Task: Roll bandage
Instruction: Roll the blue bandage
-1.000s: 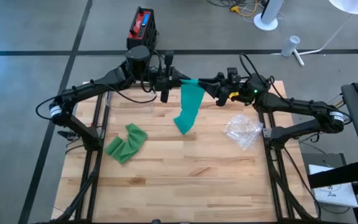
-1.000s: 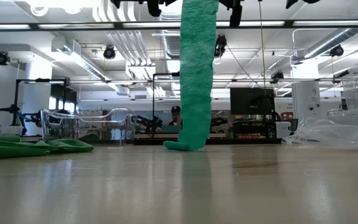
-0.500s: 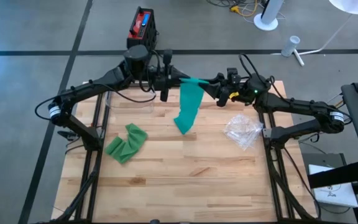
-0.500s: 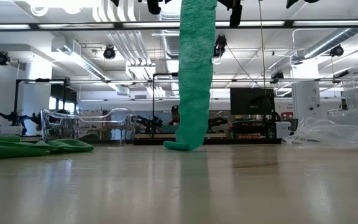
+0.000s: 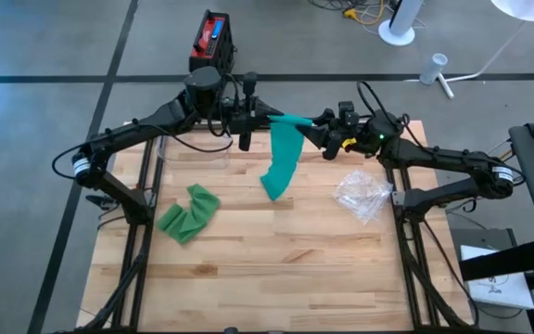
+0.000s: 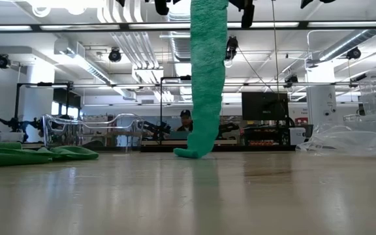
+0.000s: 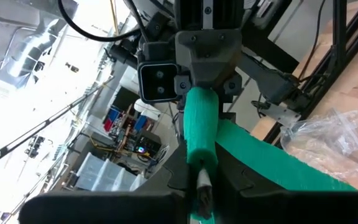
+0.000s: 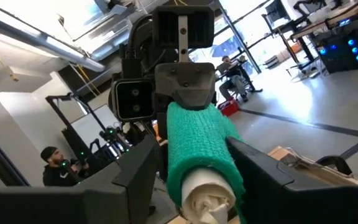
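Note:
A green bandage roll (image 5: 290, 122) hangs level above the table's far middle, between my two grippers. Its loose tail (image 5: 281, 162) drops from the roll, and the tail's lower end (image 6: 191, 153) rests crumpled on the wood. My left gripper (image 5: 265, 119) comes in level from the left and is shut on the roll's end. My right gripper (image 5: 315, 128) comes from the right. Its fingers (image 8: 260, 177) stand on either side of the roll's other end (image 8: 197, 155), where a white core (image 8: 209, 200) shows. My left gripper pinches the roll's end (image 7: 202, 163), where a white strip shows, between its two shut fingers. The fingers come level from the table's left and lie along the roll, which stays clear of the table. My right gripper: I cannot tell whether its fingers touch the roll's sides.
A second green bandage (image 5: 188, 213) lies crumpled at the table's left. A clear plastic bag (image 5: 364, 195) lies at the right. A clear container (image 5: 188, 148) stands at the far left under the left arm. People show in the room beyond the table.
The hanging tail has swayed a little from side to side, while its lower end has stayed on the table. Both arms have kept still.

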### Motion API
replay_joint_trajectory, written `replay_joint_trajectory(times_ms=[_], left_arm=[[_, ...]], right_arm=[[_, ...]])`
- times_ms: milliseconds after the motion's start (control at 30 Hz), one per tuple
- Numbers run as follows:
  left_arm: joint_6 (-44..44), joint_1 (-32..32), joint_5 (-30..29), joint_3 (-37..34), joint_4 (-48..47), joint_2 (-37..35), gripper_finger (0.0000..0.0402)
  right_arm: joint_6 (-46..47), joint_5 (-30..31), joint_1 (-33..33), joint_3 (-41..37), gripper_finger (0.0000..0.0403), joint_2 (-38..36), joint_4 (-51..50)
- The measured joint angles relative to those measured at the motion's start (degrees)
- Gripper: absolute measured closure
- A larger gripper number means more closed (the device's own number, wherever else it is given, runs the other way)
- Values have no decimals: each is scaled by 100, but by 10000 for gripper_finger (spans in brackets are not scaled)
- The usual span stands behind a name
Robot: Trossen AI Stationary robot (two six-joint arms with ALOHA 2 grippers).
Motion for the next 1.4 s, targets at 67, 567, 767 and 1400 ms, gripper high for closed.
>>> replay_joint_trajectory(times_ms=[67,567,767,1400], left_arm=[[-68,0,-39,2,-1,0,375],[-2565,14,-382,327,-789,-5,267],[-3382,15,-79,1099,-1903,108,162],[-4753,195,989,1993,-2434,992,141]], right_arm=[[-118,46,-2,0,255,0,1],[-1913,115,-4,-2,383,4,89],[-2998,110,-2,-2,373,23,36],[-3960,81,-2,-9,378,114,-2]])
